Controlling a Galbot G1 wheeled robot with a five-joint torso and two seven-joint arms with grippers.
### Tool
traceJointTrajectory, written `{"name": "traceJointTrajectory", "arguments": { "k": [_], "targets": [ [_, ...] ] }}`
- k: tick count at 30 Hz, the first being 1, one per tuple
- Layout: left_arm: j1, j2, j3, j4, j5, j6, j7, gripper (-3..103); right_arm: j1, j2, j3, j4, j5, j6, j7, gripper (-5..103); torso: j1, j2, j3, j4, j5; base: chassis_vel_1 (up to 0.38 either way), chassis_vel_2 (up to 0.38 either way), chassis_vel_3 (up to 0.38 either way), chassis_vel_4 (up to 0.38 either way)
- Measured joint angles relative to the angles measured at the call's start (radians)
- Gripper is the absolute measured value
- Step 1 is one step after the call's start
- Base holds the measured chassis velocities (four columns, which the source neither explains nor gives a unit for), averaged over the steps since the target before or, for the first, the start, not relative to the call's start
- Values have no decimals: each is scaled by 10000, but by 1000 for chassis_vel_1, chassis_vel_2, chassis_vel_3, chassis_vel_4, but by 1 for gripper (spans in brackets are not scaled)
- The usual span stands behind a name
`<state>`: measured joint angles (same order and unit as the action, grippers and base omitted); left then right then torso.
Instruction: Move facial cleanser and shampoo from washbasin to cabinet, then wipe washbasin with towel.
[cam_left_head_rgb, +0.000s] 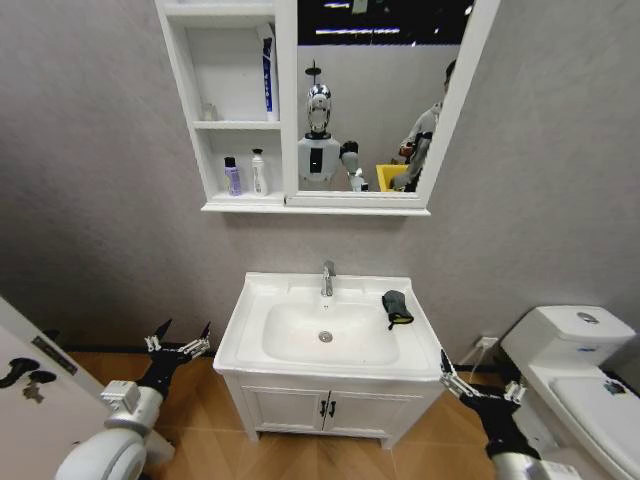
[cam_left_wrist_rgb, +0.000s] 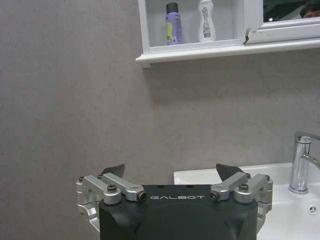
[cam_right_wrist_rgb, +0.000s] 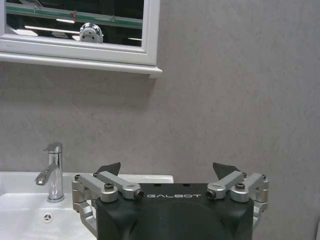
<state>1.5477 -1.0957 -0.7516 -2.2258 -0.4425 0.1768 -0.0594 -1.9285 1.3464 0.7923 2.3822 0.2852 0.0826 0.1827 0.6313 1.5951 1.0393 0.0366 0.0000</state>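
Note:
The white washbasin (cam_left_head_rgb: 250, 318) stands in the middle, with a chrome tap (cam_left_head_rgb: 327, 279) at its back. The dark towel (cam_left_head_rgb: 396, 306) lies bunched on the basin's right rim. Above it, the cabinet (cam_left_head_rgb: 283, 100) holds a purple bottle (cam_left_head_rgb: 232, 176) and a white bottle (cam_left_head_rgb: 258, 172) side by side in its lowest compartment. I cannot tell which one is the facial cleanser or the shampoo. My left gripper (cam_left_head_rgb: 185, 330) hangs open and empty, low beside the basin's left side. My right gripper (cam_left_head_rgb: 470, 378) is open and empty, low beside its right front corner.
A blue-and-white tube (cam_left_head_rgb: 268, 75) leans in the cabinet's middle compartment. A two-door vanity cupboard (cam_left_head_rgb: 290, 408) sits under the basin. A white toilet (cam_left_head_rgb: 575, 350) is close on the right and a white panel (cam_left_head_rgb: 30, 385) on the left. The mirror (cam_left_head_rgb: 380, 100) reflects the robot.

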Motion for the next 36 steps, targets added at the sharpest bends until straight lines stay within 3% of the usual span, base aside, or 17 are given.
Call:
{"name": "traceJointTrajectory", "arguments": {
  "k": [22, 33, 36],
  "targets": [
    [-1, 0, 0, -1, 0, 0, 0, 100, 54, 0, -35, -29, 44, -72, -37, 100, 5, -1, 1, -1, 0, 3, -2, -4, 3],
    [-1, 0, 0, 0, 0, -1, 0, 100, 58, -1, -38, -43, 49, -72, -37, 100, 0, -2, 0, 0, 6, 164, -166, -147, 157],
    [0, 0, 1, 1, 0, 0, 6, 100, 58, -2, -38, -44, 49, -72, -36, 100, 0, -1, 0, -1, -7, 250, -261, -247, 256]
  ]
}}
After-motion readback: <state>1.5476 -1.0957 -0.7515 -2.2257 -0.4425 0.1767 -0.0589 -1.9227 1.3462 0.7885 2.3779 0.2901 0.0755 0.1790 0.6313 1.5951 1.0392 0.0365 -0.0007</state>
